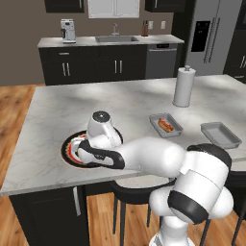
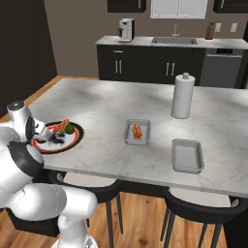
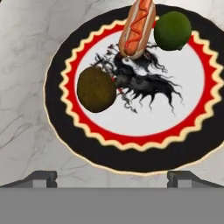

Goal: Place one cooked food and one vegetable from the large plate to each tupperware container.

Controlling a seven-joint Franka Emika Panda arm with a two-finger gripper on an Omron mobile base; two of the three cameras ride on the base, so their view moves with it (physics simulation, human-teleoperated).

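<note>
The large plate (image 3: 131, 157), black-rimmed with a red-orange band, lies right under my gripper (image 3: 112, 178). The jaws stand open and wide apart above its near edge, with nothing between them. On the plate are a hot dog (image 3: 138, 26), a round green vegetable (image 3: 173, 29) and a brown-olive round item (image 3: 96, 89). In the left base view my hand covers much of the plate (image 1: 66, 151). One tupperware container (image 1: 175, 120) (image 2: 129, 133) holds a hot dog (image 1: 166, 126) (image 2: 137, 131). The other container (image 1: 220, 134) (image 2: 187, 156) is empty.
A white paper-towel roll (image 1: 184, 86) (image 2: 182, 96) stands upright behind the two containers. The plate (image 2: 72, 140) sits near the island's front left edge. Dark stools are tucked under the counter front. A back counter with a sink and coffee machine lies beyond.
</note>
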